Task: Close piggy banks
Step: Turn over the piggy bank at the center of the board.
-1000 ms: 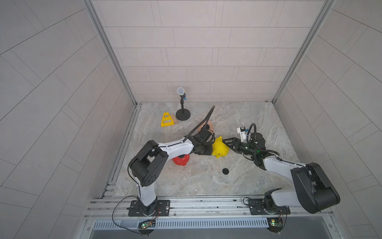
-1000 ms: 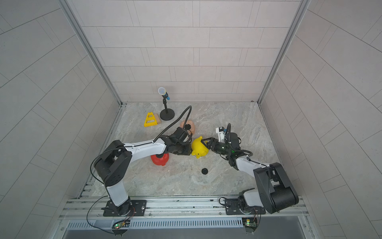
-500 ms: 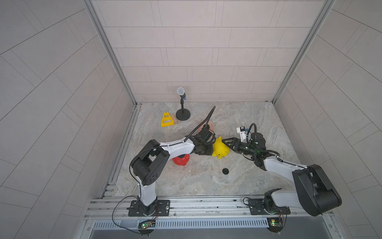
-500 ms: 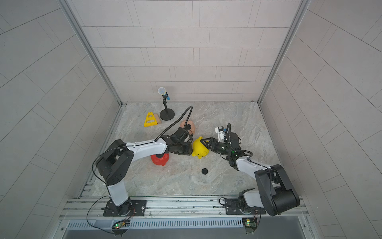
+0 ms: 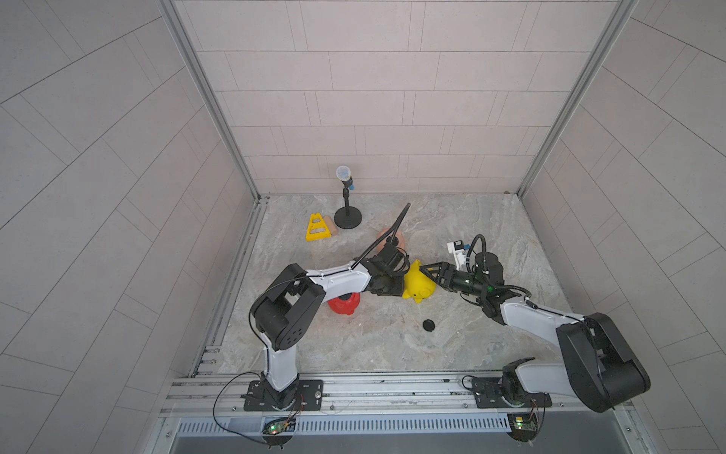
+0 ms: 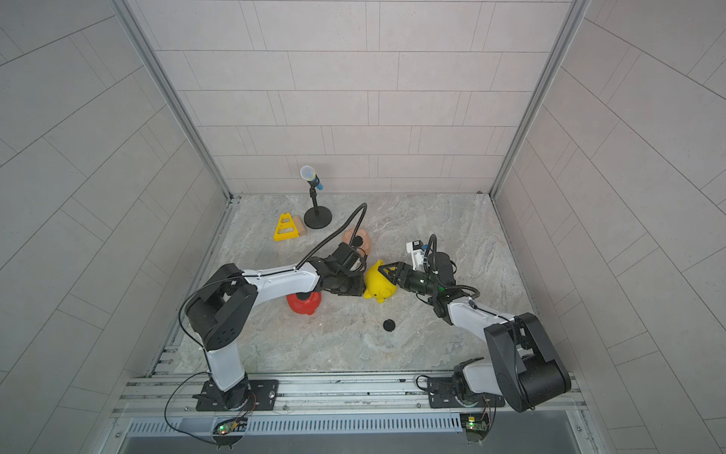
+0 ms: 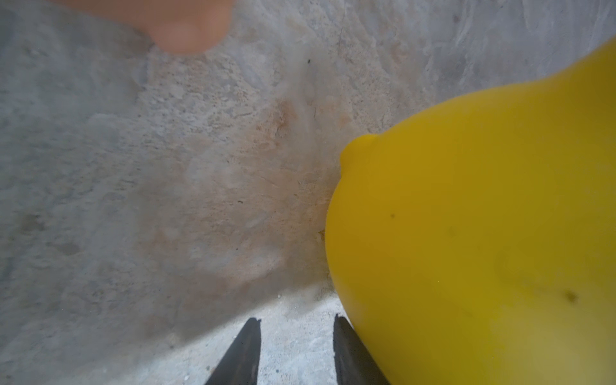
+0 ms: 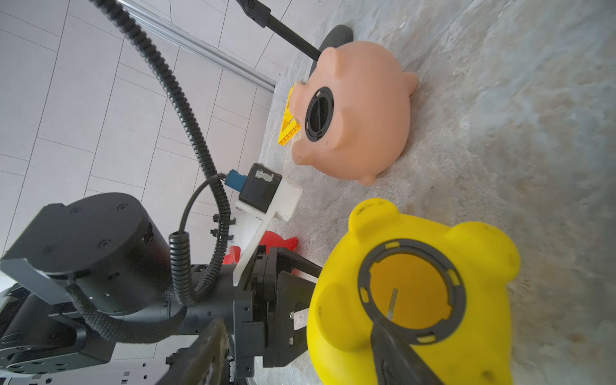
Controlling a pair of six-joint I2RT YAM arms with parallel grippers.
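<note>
The yellow piggy bank (image 5: 418, 285) (image 6: 379, 285) lies on its side mid-floor. Its round belly hole (image 8: 411, 293) is uncovered and faces my right wrist. My right gripper (image 5: 426, 275) (image 8: 298, 320) is open at the pig. One fingertip (image 8: 383, 333) rests on the dark belly ring, the other stands clear beside the body. My left gripper (image 5: 400, 283) (image 7: 296, 321) is slightly open and holds nothing, one finger against the yellow pig (image 7: 483, 233). The peach-pink piggy bank (image 6: 365, 245) (image 8: 366, 110) has a black plug in its belly. The red piggy bank (image 5: 343, 304) sits under my left forearm.
A loose black round plug (image 5: 428, 325) (image 6: 389, 325) lies on the stone floor nearer the front rail. A microphone on a round stand (image 5: 347, 220) and a yellow triangular frame (image 5: 316, 228) stand at the back left. Tiled walls close three sides.
</note>
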